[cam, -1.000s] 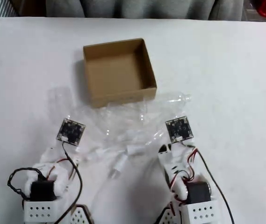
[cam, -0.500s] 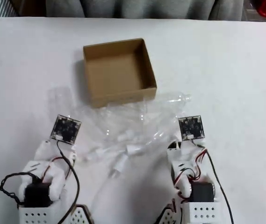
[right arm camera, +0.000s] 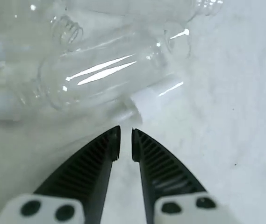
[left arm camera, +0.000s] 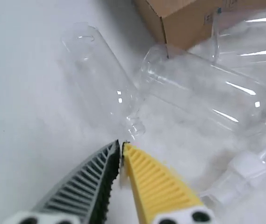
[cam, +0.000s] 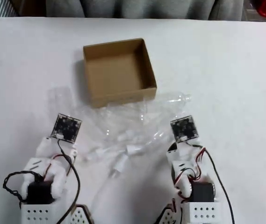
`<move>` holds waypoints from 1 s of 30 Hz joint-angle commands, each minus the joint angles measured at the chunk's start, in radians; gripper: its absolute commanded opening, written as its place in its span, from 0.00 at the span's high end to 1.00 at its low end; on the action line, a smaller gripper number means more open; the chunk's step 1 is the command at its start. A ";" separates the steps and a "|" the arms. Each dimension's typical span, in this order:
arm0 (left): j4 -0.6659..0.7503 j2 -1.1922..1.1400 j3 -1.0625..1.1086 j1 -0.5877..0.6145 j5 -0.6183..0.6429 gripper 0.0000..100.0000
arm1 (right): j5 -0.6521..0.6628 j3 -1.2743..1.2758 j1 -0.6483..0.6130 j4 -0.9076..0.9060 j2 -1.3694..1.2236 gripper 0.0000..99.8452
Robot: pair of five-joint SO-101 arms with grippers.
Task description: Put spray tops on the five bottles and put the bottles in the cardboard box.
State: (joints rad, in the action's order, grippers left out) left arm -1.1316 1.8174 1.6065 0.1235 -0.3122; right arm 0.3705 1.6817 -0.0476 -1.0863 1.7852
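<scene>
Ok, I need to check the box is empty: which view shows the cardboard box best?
The high view: the cardboard box sits whole and open, its bare floor visible from above. The left wrist view catches just one outer corner of it.

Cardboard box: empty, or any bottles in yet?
Empty. The cardboard box shows a bare floor; the clear bottles lie outside it on the table.

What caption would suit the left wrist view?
Shut end effector close to clear bottles lying by a cardboard box.
</scene>
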 commanded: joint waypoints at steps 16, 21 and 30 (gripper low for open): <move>0.124 0.008 -0.195 0.156 0.002 0.98 | 0.060 0.009 0.008 -0.012 0.008 0.98; 0.101 0.008 -0.265 0.159 0.002 0.98 | 0.060 0.009 0.008 -0.012 0.008 0.98; 0.089 0.007 -0.318 0.159 0.054 0.98 | 0.060 0.009 0.008 -0.012 0.008 0.98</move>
State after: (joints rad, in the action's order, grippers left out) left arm -1.0395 1.8190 1.3640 0.2754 -0.3061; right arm 0.4196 1.6817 -0.0476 -1.0909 1.7852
